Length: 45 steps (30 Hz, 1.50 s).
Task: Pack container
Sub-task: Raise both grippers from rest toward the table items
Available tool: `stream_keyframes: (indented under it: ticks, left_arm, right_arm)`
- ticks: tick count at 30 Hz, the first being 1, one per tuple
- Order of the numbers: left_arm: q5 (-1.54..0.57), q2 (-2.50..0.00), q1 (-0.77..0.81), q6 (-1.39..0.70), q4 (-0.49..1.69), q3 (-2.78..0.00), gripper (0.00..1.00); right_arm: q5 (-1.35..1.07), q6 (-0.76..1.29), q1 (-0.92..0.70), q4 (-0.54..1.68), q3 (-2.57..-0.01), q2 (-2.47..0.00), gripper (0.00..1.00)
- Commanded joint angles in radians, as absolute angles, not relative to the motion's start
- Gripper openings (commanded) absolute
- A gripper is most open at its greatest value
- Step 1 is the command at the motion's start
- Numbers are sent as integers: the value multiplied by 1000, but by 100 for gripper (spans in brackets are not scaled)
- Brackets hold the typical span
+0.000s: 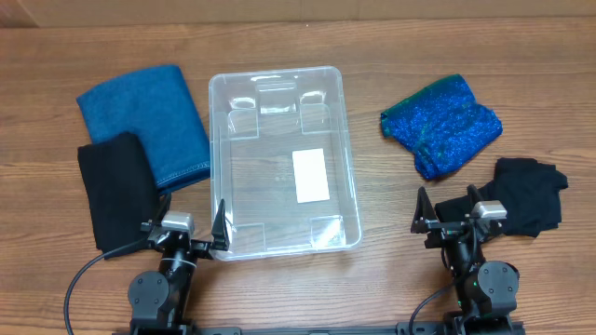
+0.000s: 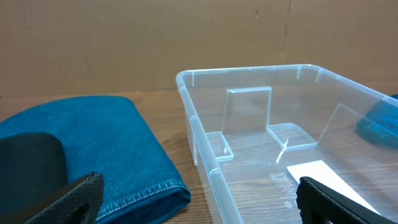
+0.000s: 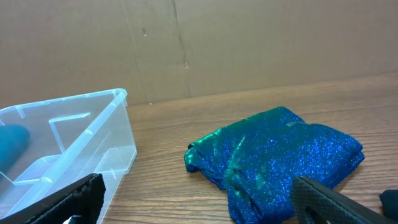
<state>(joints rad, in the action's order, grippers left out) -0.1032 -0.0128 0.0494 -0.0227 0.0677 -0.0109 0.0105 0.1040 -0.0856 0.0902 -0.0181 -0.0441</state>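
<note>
The clear plastic container (image 1: 279, 158) stands empty in the middle of the table, a white label (image 1: 309, 175) on its bottom; it also shows in the left wrist view (image 2: 261, 130) and the right wrist view (image 3: 68, 143). A folded blue denim cloth (image 1: 144, 121) and a black cloth (image 1: 116, 191) lie to its left. A sparkly blue-green cloth (image 1: 442, 126) and a black cloth (image 1: 526, 195) lie to its right. My left gripper (image 1: 186, 228) is open and empty at the container's near left corner. My right gripper (image 1: 447, 216) is open and empty near the right black cloth.
A brown cardboard wall (image 2: 186, 37) backs the table's far edge. Bare wood lies between the container and the sparkly cloth (image 3: 267, 155). The denim cloth (image 2: 106, 149) lies close to the container's left wall.
</note>
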Motion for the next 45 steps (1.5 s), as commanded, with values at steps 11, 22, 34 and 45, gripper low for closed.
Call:
stream_keyframes:
  ticks: [11,22,34,45]
  left_arm:
    - [-94,-6,53,-22,68,-5,100]
    - [-94,-6,53,-22,68,-5,100]
    - [-94,-6,53,-22,68,-5,100]
    - [-102,-6,53,-23,67,-5,100]
  right_arm:
    - [13,101,-84,84,-9,-39,100]
    - [13,101,-84,84,-9,-39,100]
    - [13,101,-84,84,-9,-39,100]
    - [-6,105,-84,84,-9,-39,100]
